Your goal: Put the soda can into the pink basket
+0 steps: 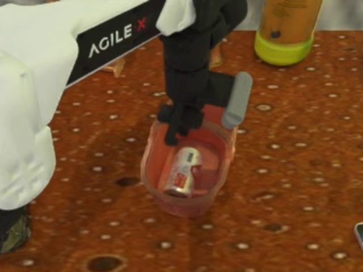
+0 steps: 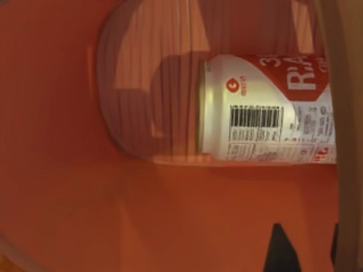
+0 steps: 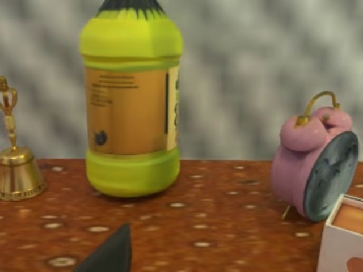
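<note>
The soda can (image 1: pixel 184 170) lies on its side on the ribbed floor of the pink basket (image 1: pixel 152 170), free of any grip. In the left wrist view the soda can (image 2: pixel 266 107) shows its barcode and red lettering, with the basket's wall (image 2: pixel 68 187) around it and the handle (image 2: pixel 346 113) crossing close by. My left gripper (image 1: pixel 177 131) hangs open over the basket's far end, just inside the rim; its fingertips (image 2: pixel 278 249) stand clear of the can with nothing between them. My right gripper (image 3: pixel 110 255) is parked out of the top view.
A large orange bottle with a lime-green base (image 1: pixel 286 28) stands at the back right. The right wrist view also shows a gold bell (image 3: pixel 17 170), a pink alarm clock (image 3: pixel 315 170) and a white box (image 3: pixel 343 238). A small object (image 1: pixel 358 235) sits at the right edge.
</note>
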